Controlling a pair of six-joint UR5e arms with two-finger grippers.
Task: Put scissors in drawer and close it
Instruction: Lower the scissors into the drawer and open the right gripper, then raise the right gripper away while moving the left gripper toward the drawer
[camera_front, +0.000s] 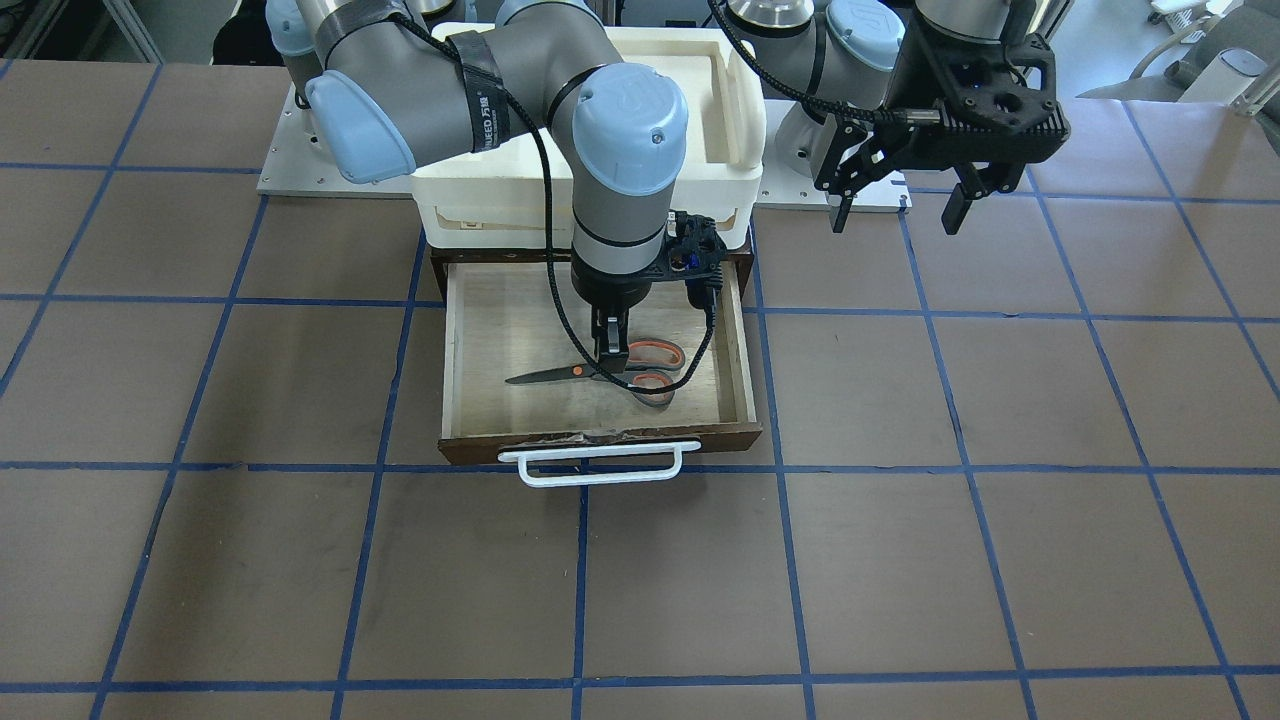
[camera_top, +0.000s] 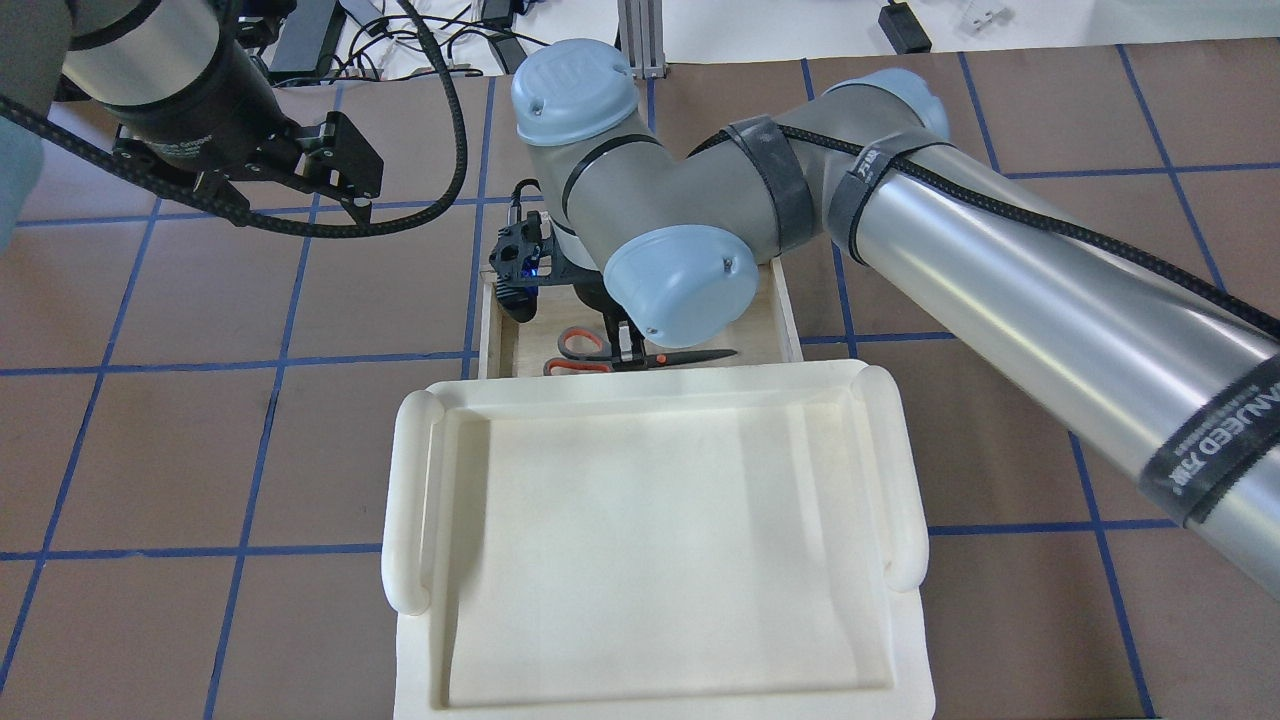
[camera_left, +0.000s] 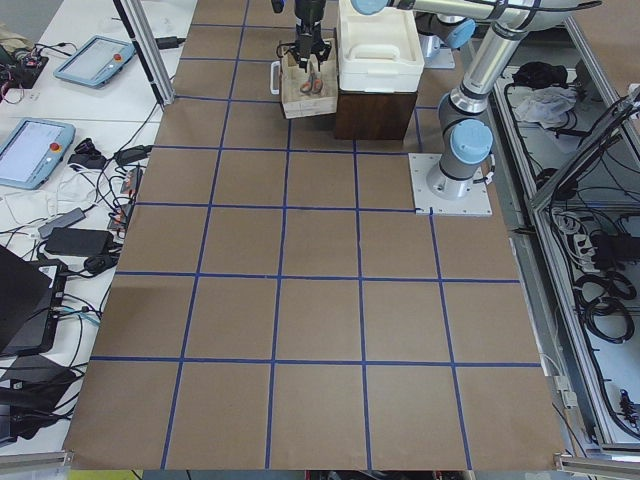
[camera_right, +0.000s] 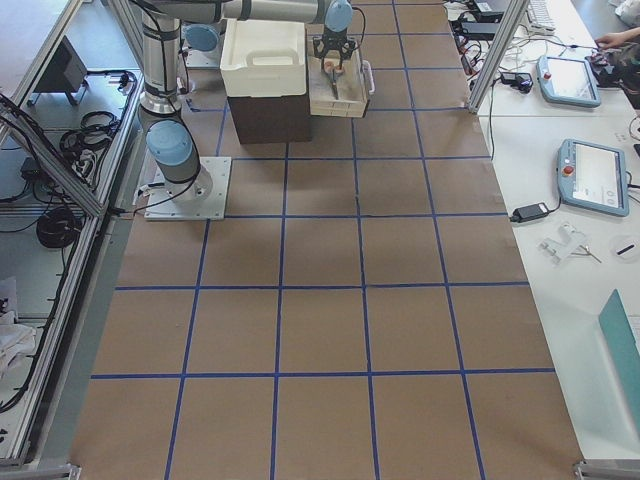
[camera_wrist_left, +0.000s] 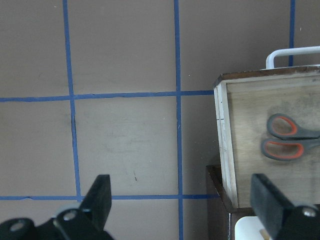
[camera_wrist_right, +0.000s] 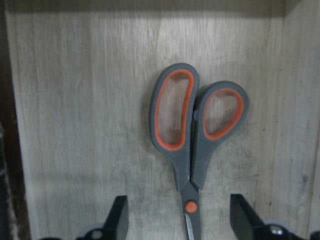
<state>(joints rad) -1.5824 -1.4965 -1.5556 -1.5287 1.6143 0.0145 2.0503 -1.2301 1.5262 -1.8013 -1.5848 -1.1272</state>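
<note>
The scissors (camera_front: 560, 375), with grey-and-orange handles, lie flat on the pale floor of the open drawer (camera_front: 500, 320). My right gripper (camera_front: 610, 350) reaches down into the drawer. In the right wrist view it (camera_wrist_right: 179, 220) is open, one finger on each side of the scissors (camera_wrist_right: 185, 165) near the orange pivot, not gripping them. My left gripper (camera_front: 897, 212) hovers open and empty over the table beside the drawer. In its wrist view (camera_wrist_left: 182, 200) the drawer's side wall (camera_wrist_left: 222, 135) and the scissors' handles (camera_wrist_left: 287, 135) show at the right. The drawer's white bar handle (camera_front: 600, 465) points away from the robot.
A white plastic tub (camera_top: 650, 560) sits on top of the dark cabinet (camera_left: 375, 115) and overhangs the back of the drawer (camera_top: 785, 310). Brown table paper with blue tape lines (camera_front: 900, 560) surrounds the cabinet. Tablets and cables lie on side benches (camera_left: 60, 130).
</note>
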